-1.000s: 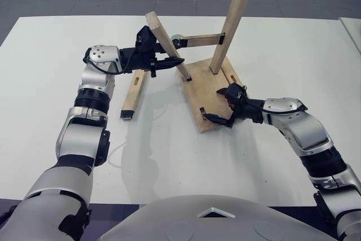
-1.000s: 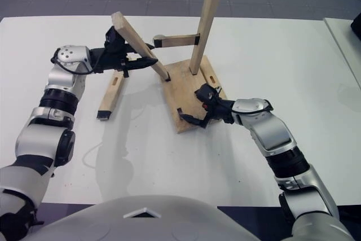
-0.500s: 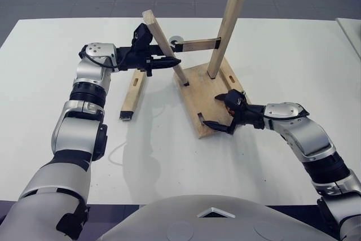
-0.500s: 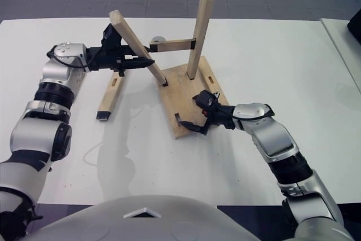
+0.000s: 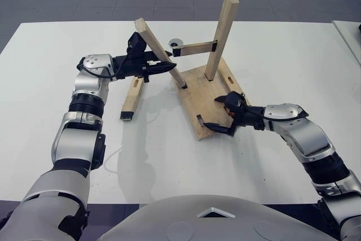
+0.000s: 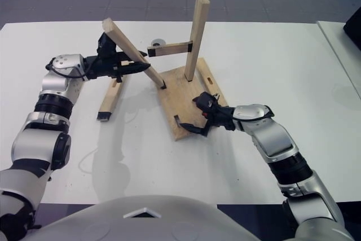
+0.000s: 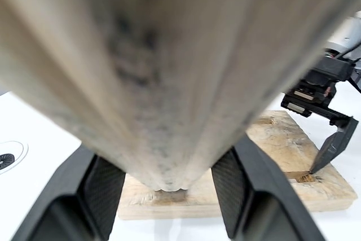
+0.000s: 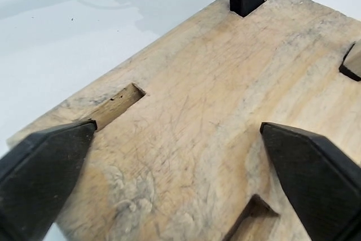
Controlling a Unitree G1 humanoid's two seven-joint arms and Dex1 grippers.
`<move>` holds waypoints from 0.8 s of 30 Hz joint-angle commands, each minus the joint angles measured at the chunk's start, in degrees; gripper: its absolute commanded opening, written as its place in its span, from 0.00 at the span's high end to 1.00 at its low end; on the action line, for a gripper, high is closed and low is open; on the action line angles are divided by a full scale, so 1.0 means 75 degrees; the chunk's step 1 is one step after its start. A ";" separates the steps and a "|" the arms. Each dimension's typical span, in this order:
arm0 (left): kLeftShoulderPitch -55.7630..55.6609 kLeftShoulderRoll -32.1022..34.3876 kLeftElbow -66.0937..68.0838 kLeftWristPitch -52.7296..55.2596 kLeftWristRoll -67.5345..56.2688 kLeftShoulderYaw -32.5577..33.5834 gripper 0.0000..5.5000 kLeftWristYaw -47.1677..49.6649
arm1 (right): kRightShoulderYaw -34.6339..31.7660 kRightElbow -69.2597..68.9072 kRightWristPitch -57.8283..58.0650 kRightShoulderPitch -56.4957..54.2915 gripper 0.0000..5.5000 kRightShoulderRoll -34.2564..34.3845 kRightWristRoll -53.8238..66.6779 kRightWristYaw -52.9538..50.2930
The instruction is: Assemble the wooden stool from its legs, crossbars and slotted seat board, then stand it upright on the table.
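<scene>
Left eye view: the seat board (image 5: 210, 101) is laid on the counter (image 5: 282, 43); the tilted leg (image 5: 159, 52) set in it is clamped by the left hand (image 5: 163, 67). Left wrist view: that leg is pressed between both fingers (image 7: 101, 187). Right wrist view: the right hand (image 8: 177, 129) is spread open over the board.

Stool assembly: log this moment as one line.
left gripper: shut on tilted leg | right gripper: open over seat board | upright leg: slotted, with crossbar | spare leg: flat on table
</scene>
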 commanded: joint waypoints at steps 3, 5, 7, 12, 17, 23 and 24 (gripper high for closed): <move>0.0531 0.0106 0.1421 0.0368 0.1277 -0.0506 0.63 0.1172 | 0.0450 0.0519 0.0424 0.0645 0.02 -0.0498 -0.0631 0.0079; 0.0436 0.0048 0.1538 0.0435 0.1328 -0.0560 0.63 0.1258 | 0.0443 0.0493 0.0426 0.0660 0.02 -0.0518 -0.0618 0.0083; 0.0265 -0.0046 0.1684 0.0624 0.1322 -0.0581 0.63 0.1406 | 0.0424 0.0475 0.0413 0.0669 0.02 -0.0535 -0.0602 0.0097; -0.0194 -0.0232 0.2140 0.1237 0.1473 -0.0773 0.63 0.1779 | 0.0526 0.0478 0.0225 0.0681 0.02 -0.0662 -0.0760 0.0150; -0.0563 -0.0388 0.2433 0.1734 0.1716 -0.1116 0.63 0.1949 | 0.0684 0.0622 -0.0067 0.0552 0.02 -0.0793 -0.1026 0.0178; -0.0641 -0.0368 0.2310 0.1742 0.1736 -0.1314 0.63 0.1576 | 0.0655 0.0742 -0.0274 0.0481 0.02 -0.0827 -0.1142 0.0206; -0.0572 -0.0316 0.2237 0.1717 0.1806 -0.1424 0.63 0.1457 | 0.0620 0.0751 -0.0324 0.0468 0.02 -0.0850 -0.1174 0.0176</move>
